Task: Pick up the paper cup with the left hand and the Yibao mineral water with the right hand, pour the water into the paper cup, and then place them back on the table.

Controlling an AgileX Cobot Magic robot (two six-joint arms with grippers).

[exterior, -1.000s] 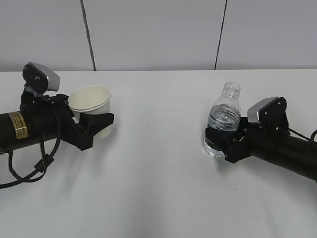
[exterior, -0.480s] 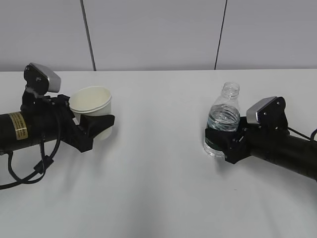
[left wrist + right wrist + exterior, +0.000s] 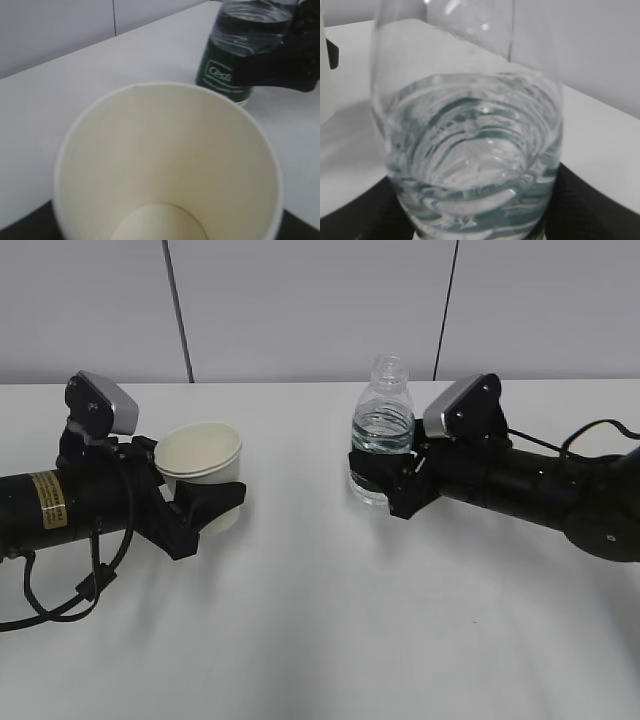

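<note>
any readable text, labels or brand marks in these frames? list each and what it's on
"C'estb": partial white logo on the dark green label of the Yibao mineral water, left wrist view; last letters hidden, blurred, reading uncertain.
Yellow sticker on the left hand's arm: dark print, too small to read.
Paper cup: no print visible.
Nothing else legible.

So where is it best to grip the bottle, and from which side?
Grip the bottle low, around the green label band, coming level from the right, as the right gripper does. It stands upright and capless, so the neck stays free for pouring.
</note>
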